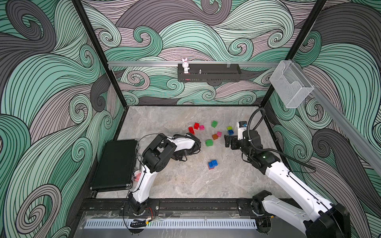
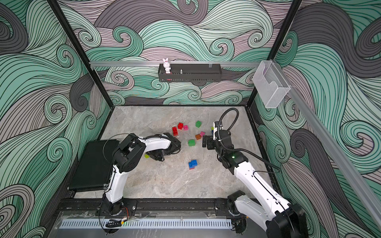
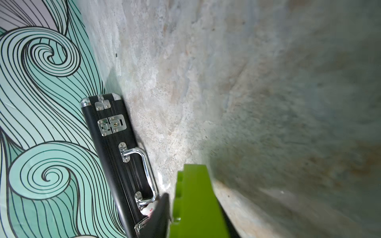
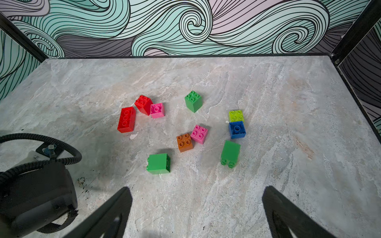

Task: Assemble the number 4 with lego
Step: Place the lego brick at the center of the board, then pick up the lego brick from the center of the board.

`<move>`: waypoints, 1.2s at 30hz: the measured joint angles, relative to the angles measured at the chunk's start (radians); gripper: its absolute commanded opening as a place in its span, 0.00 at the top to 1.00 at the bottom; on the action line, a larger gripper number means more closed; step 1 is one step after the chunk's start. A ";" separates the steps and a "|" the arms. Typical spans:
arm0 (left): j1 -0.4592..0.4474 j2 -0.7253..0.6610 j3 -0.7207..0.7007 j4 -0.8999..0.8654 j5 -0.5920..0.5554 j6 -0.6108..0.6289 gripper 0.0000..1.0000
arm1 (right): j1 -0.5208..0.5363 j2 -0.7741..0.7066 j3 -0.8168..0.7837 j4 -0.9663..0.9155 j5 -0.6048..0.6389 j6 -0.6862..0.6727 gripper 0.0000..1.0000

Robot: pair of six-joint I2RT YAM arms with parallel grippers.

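**Location.** Most of the lego (image 4: 199, 134) lies loose at mid-counter, scattered ahead of the right gripper (image 4: 197, 188). A blue-and-red stack (image 1: 212, 164) stands apart from the scatter, nearer the front. One lime brick (image 3: 195, 202) sits between the fingers of the left gripper (image 2: 151, 156), close to the counter (image 4: 268, 82) and not far from a black case (image 3: 107, 131).

**Grippers.** Right: jaws spread wide and empty, above the counter. Left: the lime brick is between the fingers, but contact on both sides is not shown. Whether it is clamped cannot be told.

**Materials.** The bricks are moulded plastic, glossy and square-edged, with round studs on top and hollow undersides. The hollow shows on a blue brick (image 4: 237, 129) lying underside up. Two green bricks (image 4: 158, 163) (image 4: 230, 153) lie on their sides. A third green brick (image 4: 193, 101) stands studs up. The counter is a matt, grey, marbled stone-look slab.

**Handling (judged).**
- The bricks should be light, stiff and not fragile.
- Their smooth walls will likely slip under a skewed pinch.
- Best hold is square across two opposite flat walls, below the studs.
- Toppled and upturned pieces need righting before they can be joined.
- Joining calls for squared alignment and a firm downward press.
- The lower brick may slide on the counter unless the other gripper braces it.
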 measured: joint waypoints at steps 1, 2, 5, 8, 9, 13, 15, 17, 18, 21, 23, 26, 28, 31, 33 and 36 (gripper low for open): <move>-0.002 0.002 0.008 -0.006 -0.001 -0.001 0.48 | 0.000 0.004 0.000 0.000 0.000 0.000 0.00; -0.002 0.002 0.017 -0.009 -0.001 -0.002 0.46 | 0.000 0.009 0.000 0.000 -0.001 0.000 0.00; -0.005 0.002 0.044 -0.021 0.000 0.001 0.44 | 0.000 0.021 0.000 -0.001 -0.003 0.000 0.01; -0.006 0.001 0.064 -0.020 0.021 0.016 0.41 | -0.001 0.026 0.000 -0.001 -0.003 0.000 0.01; -0.006 -0.002 0.066 -0.012 0.043 0.029 0.39 | -0.001 0.026 0.000 -0.001 -0.003 0.000 0.00; 0.006 -0.081 0.040 0.095 0.195 0.122 0.31 | -0.002 0.026 0.000 0.000 -0.003 -0.001 0.00; 0.025 -0.179 0.008 0.180 0.315 0.178 0.25 | -0.002 0.026 0.000 -0.001 -0.003 -0.001 0.00; 0.072 -0.289 -0.029 0.278 0.421 0.219 0.15 | -0.002 0.027 0.000 -0.001 -0.003 -0.001 0.00; 0.108 -0.341 -0.051 0.322 0.477 0.237 0.10 | -0.002 0.027 0.001 -0.002 -0.004 -0.001 0.00; 0.253 -0.455 -0.137 0.476 0.623 0.279 0.04 | -0.003 0.032 0.006 -0.013 -0.009 0.000 0.00; 0.340 -0.467 -0.174 0.541 0.700 0.294 0.01 | -0.003 0.035 0.011 -0.016 -0.011 -0.001 0.00; 0.415 -0.430 -0.212 0.623 0.809 0.309 0.01 | -0.003 0.042 0.017 -0.021 -0.016 -0.001 0.00; 0.427 -0.406 -0.247 0.676 0.866 0.307 0.01 | -0.003 0.044 0.021 -0.025 -0.018 0.000 0.01; 0.431 -0.373 -0.285 0.727 0.926 0.291 0.01 | -0.003 0.043 0.028 -0.032 -0.021 -0.001 0.00; 0.434 -0.352 -0.304 0.751 0.956 0.277 0.01 | -0.003 0.043 0.031 -0.040 -0.026 -0.001 0.00; 0.439 -0.362 -0.336 0.777 0.987 0.245 0.01 | -0.003 0.043 0.031 -0.054 -0.029 -0.002 0.01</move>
